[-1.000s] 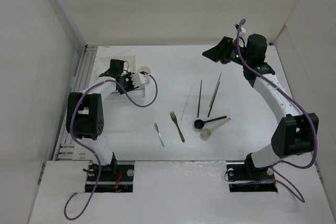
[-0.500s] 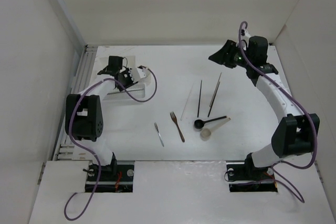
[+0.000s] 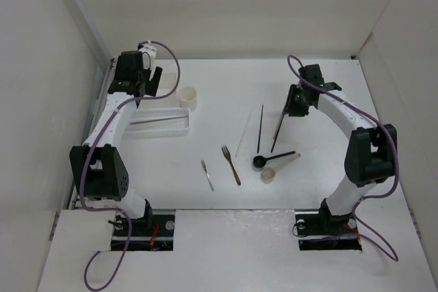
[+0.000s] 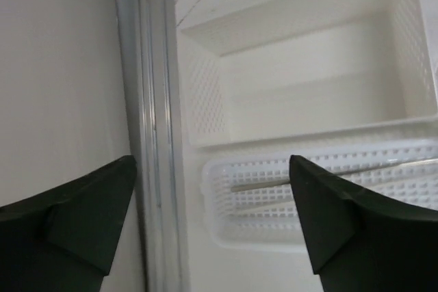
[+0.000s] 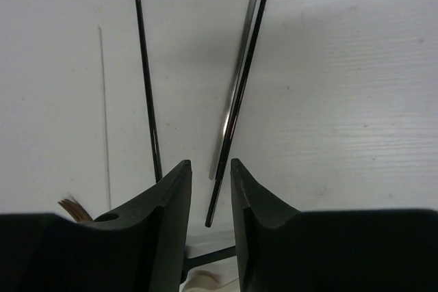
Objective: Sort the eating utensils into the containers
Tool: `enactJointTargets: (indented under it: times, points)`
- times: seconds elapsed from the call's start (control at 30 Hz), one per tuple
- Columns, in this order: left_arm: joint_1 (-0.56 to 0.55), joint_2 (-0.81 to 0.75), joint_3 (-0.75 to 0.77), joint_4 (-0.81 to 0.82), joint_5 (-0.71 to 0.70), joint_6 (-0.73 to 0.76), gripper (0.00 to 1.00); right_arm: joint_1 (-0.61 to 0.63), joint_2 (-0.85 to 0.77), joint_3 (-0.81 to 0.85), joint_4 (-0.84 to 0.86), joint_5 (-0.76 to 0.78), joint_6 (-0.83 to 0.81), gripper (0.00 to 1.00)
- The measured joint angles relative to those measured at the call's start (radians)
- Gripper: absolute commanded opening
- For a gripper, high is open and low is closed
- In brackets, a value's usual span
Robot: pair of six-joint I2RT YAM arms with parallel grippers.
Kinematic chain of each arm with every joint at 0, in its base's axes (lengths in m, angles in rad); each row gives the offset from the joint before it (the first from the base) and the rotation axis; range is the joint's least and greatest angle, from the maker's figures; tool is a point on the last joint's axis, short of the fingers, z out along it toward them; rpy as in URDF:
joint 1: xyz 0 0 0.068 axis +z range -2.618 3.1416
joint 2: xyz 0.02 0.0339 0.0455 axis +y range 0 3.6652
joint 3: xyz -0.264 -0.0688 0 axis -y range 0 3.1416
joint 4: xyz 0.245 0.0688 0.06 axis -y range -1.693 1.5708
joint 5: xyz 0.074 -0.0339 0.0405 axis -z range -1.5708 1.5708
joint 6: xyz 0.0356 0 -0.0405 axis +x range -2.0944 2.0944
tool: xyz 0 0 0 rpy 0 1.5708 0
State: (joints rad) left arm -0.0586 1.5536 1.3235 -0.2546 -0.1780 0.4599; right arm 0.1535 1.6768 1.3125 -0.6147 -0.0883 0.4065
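your left jaws stand wide with nothing between them, hanging at the far left of the worktop over the slotted tray and the rectangular box just behind it. one metallic chopstick lies lengthwise in that tray, and the round cup sits just off the tray's far right corner. your right jaws are narrow and point down at the far end of the paired chopsticks, one metallic and one dark. their tips lie in the gap between the fingertips with a sliver of space on each side, so they are not clamped. a thin dark chopstick lies just left of that pair, and a pale chopstick lies further left. nearer you, the black spoon, beige spoon, brown fork and grey fork lie loose on the worktop.
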Motion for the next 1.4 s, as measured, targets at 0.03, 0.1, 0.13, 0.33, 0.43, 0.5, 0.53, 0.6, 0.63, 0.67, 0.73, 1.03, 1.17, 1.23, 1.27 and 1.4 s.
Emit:
enactJointTargets:
  times: [0.03, 0.1, 0.13, 0.33, 0.43, 0.5, 0.53, 0.6, 0.63, 0.67, 0.73, 1.03, 1.17, 1.23, 1.27, 1.4]
  points:
    - [0.007, -0.001, 0.017, -0.006, -0.021, -0.064, 1.0, 0.014, 0.015, -0.005, -0.006, 0.007, 0.0, 0.35]
    - [0.023, -0.007, 0.041, -0.021, -0.045, -0.167, 1.0, 0.041, 0.048, -0.016, -0.005, 0.01, 0.001, 0.35]
    - [0.029, -0.013, 0.048, -0.029, -0.05, -0.206, 1.0, 0.051, 0.065, -0.021, -0.008, 0.009, 0.002, 0.35]
    - [0.033, -0.027, 0.054, -0.067, -0.079, -0.356, 1.0, 0.092, 0.15, -0.029, -0.012, 0.031, 0.01, 0.29]
    - [0.033, -0.027, 0.054, -0.078, -0.079, -0.39, 1.0, 0.103, 0.172, -0.029, -0.014, 0.057, 0.024, 0.24]
    - [0.033, -0.027, 0.054, -0.079, -0.077, -0.403, 1.0, 0.104, 0.175, -0.03, -0.013, 0.063, 0.031, 0.23]
    - [0.033, -0.027, 0.054, -0.079, -0.078, -0.407, 1.0, 0.102, 0.175, -0.031, -0.013, 0.067, 0.033, 0.23]
    - [0.033, -0.027, 0.054, -0.079, -0.085, -0.416, 1.0, 0.099, 0.175, -0.032, -0.013, 0.075, 0.035, 0.22]
    - [0.033, -0.027, 0.054, -0.079, -0.087, -0.418, 1.0, 0.095, 0.176, -0.033, -0.013, 0.079, 0.036, 0.22]
    - [0.033, -0.027, 0.054, -0.079, -0.089, -0.42, 1.0, 0.095, 0.177, -0.034, -0.012, 0.081, 0.036, 0.22]
    - [0.033, -0.027, 0.054, -0.078, -0.09, -0.425, 1.0, 0.093, 0.181, -0.034, -0.006, 0.084, 0.035, 0.21]
    - [0.033, -0.027, 0.054, -0.076, -0.093, -0.441, 1.0, 0.093, 0.205, -0.034, -0.006, 0.101, 0.035, 0.19]
    - [0.033, -0.027, 0.054, -0.071, -0.093, -0.444, 1.0, 0.093, 0.217, -0.033, -0.004, 0.104, 0.036, 0.24]
    - [0.033, -0.027, 0.053, -0.071, -0.093, -0.443, 1.0, 0.093, 0.219, -0.03, -0.004, 0.104, 0.036, 0.24]
    - [0.033, -0.027, 0.053, -0.07, -0.093, -0.443, 1.0, 0.093, 0.223, -0.025, -0.006, 0.104, 0.036, 0.24]
    - [0.033, -0.027, 0.053, -0.065, -0.096, -0.443, 1.0, 0.093, 0.245, 0.006, -0.011, 0.103, 0.036, 0.24]
